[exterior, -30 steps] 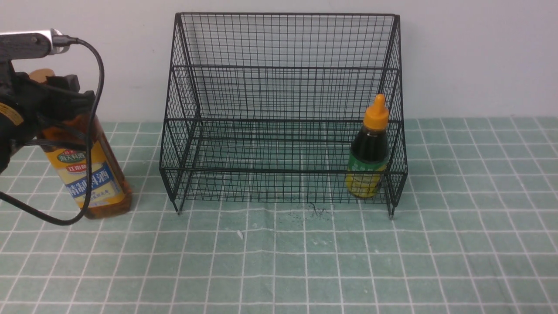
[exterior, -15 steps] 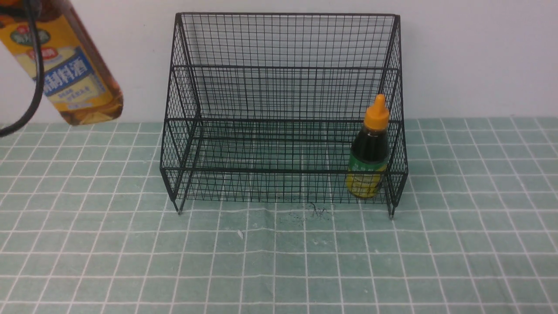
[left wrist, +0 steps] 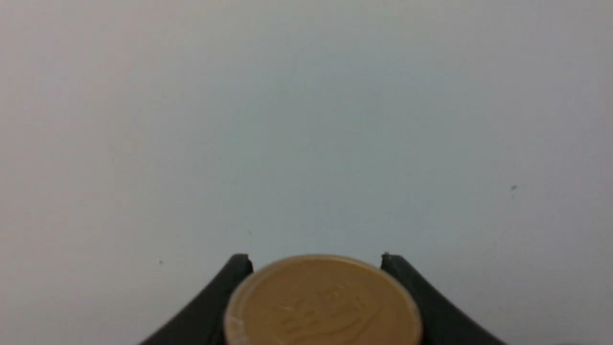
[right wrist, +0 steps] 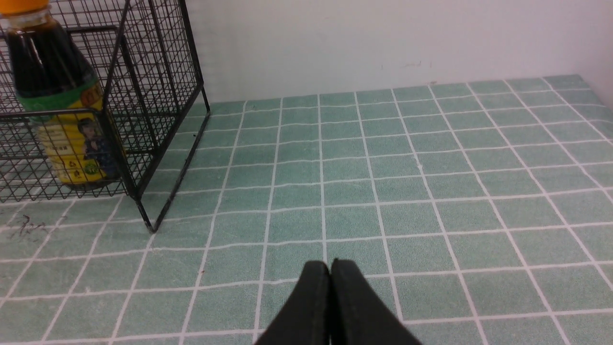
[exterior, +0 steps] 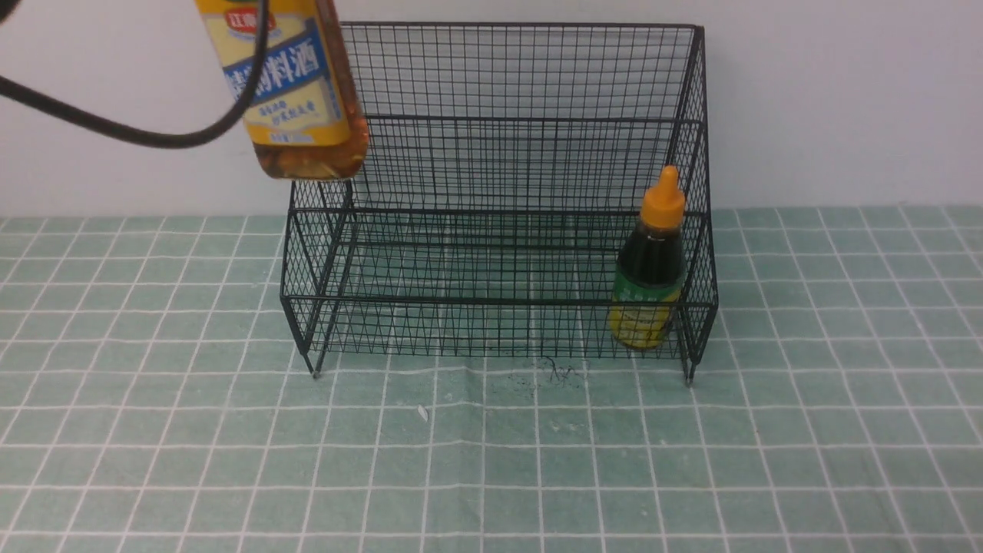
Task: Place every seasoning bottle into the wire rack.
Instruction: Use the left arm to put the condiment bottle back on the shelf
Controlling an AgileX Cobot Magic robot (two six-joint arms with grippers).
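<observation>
since a second ago the tall bottle [exterior: 296,100] has lifted off the cloth left of the wire rack [exterior: 507,301]. it now hangs nearly upright in the air at the rack's upper left corner. full of amber liquid, it is probably heavy and smooth-walled, so a hold high up may let it swing. the left gripper [left wrist: 316,259] is clamped on it beside the gold cap [left wrist: 323,302]. the small dark bottle [exterior: 649,269] stands at the right end of the rack's lower tier. the right gripper [right wrist: 330,264], pressed together and empty, hovers right of the rack.
</observation>
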